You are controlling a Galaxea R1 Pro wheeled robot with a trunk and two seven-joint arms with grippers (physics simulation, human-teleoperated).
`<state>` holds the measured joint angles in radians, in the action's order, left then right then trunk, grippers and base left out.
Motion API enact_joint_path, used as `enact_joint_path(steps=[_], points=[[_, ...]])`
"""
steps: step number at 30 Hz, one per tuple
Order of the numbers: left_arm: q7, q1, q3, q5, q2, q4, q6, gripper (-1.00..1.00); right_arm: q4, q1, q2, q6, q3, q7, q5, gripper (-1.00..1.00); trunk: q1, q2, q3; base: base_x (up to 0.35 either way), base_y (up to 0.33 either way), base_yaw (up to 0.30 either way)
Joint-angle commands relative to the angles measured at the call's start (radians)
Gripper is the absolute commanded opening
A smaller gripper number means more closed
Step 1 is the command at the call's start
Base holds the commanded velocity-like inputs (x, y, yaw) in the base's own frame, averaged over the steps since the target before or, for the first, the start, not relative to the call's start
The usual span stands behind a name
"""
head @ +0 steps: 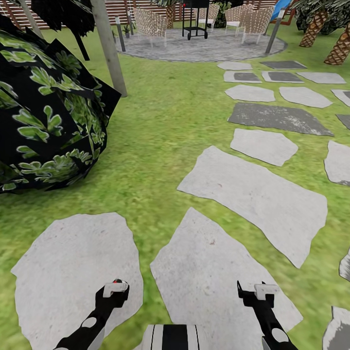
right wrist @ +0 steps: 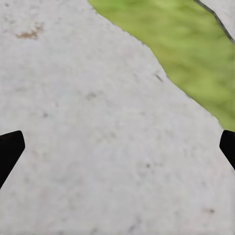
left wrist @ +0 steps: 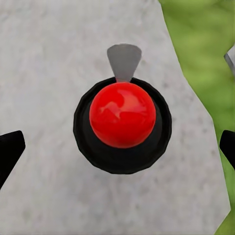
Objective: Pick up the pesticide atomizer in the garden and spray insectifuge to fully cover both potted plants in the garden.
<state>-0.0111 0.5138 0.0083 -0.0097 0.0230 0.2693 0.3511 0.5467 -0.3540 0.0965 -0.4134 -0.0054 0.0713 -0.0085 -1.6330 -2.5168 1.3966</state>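
**On the stepping stones, with the whole job still ahead**

Far across the lawn (head: pixel 160 126), the round stone patio (head: pixel 199 48) sat by the slatted fence (head: pixel 121 7), with wicker chairs (head: pixel 150 22) and a black cart (head: pixel 195 19) on it. The spray bottle showed below the left gripper, and a small potted shape (head: pixel 127 30) near the patio's edge was too tiny to identify. By my reading, nothing of the task was done: the bottle remained to be lifted, and both plants remained to be sprayed.

Both claws hung low over pale stone slabs (head: pixel 218 277), empty. The left gripper (left wrist: pixel 117 147) was spread wide, its black fingertips (left wrist: pixel 10 149) at the picture's sides, with the bottle's red ball in a black ring below it. The right gripper (right wrist: pixel 117 147) was spread just as wide over bare stone.

Room for driving looked generous straight ahead along the slabs and grass. A big dark leafy bush (head: pixel 48 121) crowded the left side, a grey pole (head: pixel 111 48) stood beyond it, and palm trunks (head: pixel 335 43) closed the far right.
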Motion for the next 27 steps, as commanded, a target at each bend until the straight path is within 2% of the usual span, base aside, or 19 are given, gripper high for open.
enact_joint_path(steps=[1,27], points=[[-0.001,0.0,0.001,-0.001,0.0,-0.001,0.003,1.0,-0.001,0.0,0.0,-0.003,0.001,0.002,-0.001,1.0,0.0,0.0,0.001,0.0,0.0,0.0],[-0.001,0.001,0.001,-0.001,0.0,-0.001,0.003,1.0,-0.001,0.0,0.0,-0.002,0.001,0.002,-0.001,1.0,0.0,0.0,-0.01,0.0,0.0,0.0]])
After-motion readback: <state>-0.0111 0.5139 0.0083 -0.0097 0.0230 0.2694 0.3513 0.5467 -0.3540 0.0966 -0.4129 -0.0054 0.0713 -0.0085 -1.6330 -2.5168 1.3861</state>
